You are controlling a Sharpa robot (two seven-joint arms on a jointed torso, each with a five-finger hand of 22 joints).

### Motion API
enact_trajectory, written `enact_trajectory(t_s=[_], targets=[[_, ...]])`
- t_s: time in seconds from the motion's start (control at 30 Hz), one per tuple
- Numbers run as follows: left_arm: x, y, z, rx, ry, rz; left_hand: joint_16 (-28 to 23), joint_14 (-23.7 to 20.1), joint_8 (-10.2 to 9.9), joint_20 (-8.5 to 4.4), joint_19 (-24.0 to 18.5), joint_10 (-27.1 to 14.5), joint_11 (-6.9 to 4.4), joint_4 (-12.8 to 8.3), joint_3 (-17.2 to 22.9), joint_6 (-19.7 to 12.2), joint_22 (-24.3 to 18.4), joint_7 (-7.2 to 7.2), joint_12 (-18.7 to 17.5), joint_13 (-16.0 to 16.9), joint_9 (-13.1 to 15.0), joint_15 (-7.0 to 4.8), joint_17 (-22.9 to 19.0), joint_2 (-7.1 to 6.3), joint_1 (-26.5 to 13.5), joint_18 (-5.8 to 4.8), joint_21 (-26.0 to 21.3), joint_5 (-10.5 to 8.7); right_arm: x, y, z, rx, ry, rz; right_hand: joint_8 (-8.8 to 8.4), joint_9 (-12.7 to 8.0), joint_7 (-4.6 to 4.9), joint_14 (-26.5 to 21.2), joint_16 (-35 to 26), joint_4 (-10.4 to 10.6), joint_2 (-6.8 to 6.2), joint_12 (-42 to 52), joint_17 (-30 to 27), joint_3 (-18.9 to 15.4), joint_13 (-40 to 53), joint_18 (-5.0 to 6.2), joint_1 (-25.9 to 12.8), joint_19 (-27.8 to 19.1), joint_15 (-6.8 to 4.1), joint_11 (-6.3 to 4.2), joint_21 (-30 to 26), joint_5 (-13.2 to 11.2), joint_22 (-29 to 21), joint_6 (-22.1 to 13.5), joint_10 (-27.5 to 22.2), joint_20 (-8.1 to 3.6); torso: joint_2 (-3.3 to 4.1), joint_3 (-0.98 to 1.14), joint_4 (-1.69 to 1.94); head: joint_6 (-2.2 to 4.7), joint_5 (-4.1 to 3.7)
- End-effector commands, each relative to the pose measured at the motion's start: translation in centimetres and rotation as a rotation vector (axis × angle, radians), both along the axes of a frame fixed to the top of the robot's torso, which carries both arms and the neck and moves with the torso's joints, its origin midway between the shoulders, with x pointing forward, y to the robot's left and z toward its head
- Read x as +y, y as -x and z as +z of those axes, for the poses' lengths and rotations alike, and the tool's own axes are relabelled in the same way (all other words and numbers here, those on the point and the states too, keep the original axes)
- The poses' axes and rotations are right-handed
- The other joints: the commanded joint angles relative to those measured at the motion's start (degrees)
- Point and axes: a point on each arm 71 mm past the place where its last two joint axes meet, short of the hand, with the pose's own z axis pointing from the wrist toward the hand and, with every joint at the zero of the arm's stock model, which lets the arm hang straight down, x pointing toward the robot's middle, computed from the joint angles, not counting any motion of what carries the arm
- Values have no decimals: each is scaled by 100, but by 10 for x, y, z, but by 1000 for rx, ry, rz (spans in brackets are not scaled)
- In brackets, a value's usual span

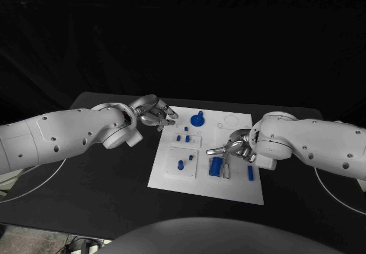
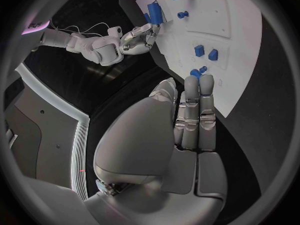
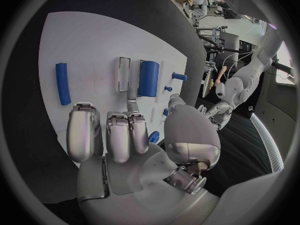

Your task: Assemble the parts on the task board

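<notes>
Nearest my head camera is the near edge of the board [image 1: 200, 190], which lies on the black table [image 1: 99, 185]. I see my right hand [image 1: 238, 147] over the board's right half, its fingers curled downward just above a wide blue block [image 1: 217, 166]; from the right wrist camera the fingertips [image 3: 119, 135] hang close to that block [image 3: 148, 78] and to a small grey slot [image 3: 124, 74] beside it, but I cannot tell whether they are pinching anything. A long blue bar [image 1: 250, 173] lies near the board's right edge, apart from the hand. My left hand [image 1: 155, 114] hovers off the board's far left corner, over the table, fingers loosely curled and holding nothing that I can see; in the left wrist view its fingers [image 2: 199, 110] lie straight and close together, pointing at the board's edge [image 2: 237, 100]. Toward the far edge a round blue part with a stem [image 1: 198, 120] stands on the board. Below it two short blue pegs [image 1: 183, 138] stand in a raised square, and nearer me another small blue piece [image 1: 181, 163] sits in a second square on the left half.
</notes>
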Motion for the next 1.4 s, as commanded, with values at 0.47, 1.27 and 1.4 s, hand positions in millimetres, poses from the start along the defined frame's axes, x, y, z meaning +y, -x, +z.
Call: enact_trajectory(t_s=[0.47,1.27,1.4], targets=[[0,1,-2,19,-8,-15,30,-26,40,40,-25,104,14,-5,62,50,109,13,43,9,13,51,-20,35,32,2,-79,43,-11,7,7,-50,-135,-100,192,238,-30,588,20,26,342,22,1508,-229,1508,1,27,23,33,9,72,-16,1108,-25,607,29,-2,-7,-1,0,-3],[0,1,-4,28,-12,-17,30,-84,52,60,-98,153,37,-10,135,72,115,26,29,-2,15,72,-60,66,66,20,-206,151,-14,17,5,-2,-163,-94,354,404,-56,588,20,17,731,22,1508,-454,1508,-9,-86,45,22,-10,130,-13,1123,-15,607,23,-7,-6,0,0,17],[0,1,-4,30,-13,-17,31,-88,53,61,-102,156,38,-11,143,72,118,27,25,-3,15,73,-65,64,72,21,-211,168,-13,18,4,10,-172,-91,365,410,-61,588,20,14,756,22,1508,-465,1508,-7,-78,40,19,-14,121,-12,1120,-2,607,21,-5,-9,3,0,18]])
